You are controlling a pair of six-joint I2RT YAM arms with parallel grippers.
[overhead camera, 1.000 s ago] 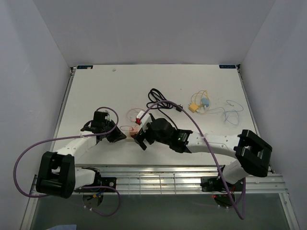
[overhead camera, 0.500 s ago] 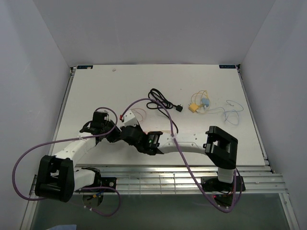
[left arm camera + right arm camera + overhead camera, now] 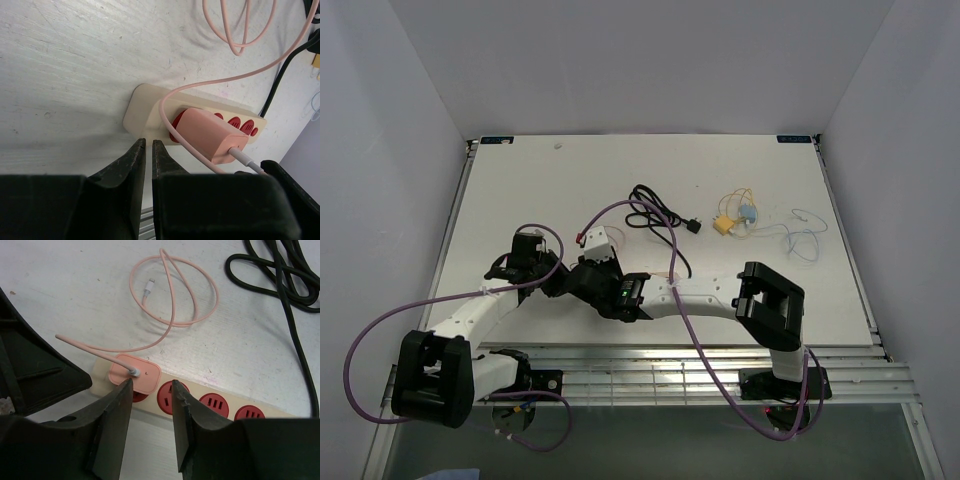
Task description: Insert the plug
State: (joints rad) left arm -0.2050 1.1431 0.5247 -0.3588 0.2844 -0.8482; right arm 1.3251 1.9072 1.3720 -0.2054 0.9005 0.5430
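Observation:
The pink plug (image 3: pixel 135 375) sits in the end socket of the beige power strip (image 3: pixel 102 374), its pink cable (image 3: pixel 172 295) looping away over the table. My right gripper (image 3: pixel 151 382) hangs over the strip with its jaws apart and nothing between them. Its left finger is by the plug's edge and a red socket shows in the gap. The left wrist view shows the plug (image 3: pixel 207 135) seated on the strip (image 3: pixel 145 105). My left gripper (image 3: pixel 148 142) is shut and empty, its tips at the strip's near edge. From above, both grippers (image 3: pixel 558 280) (image 3: pixel 582 272) meet and hide the strip.
A black cable (image 3: pixel 655 215) lies coiled behind the strip. Thin yellow and blue wires (image 3: pixel 740 218) lie at the right of the table. The table's front edge and a slotted rail (image 3: pixel 650 375) run just in front of the left gripper.
My right arm has swung left over the strip's end and its jaws have narrowed from wide open. The left gripper stays shut in place.

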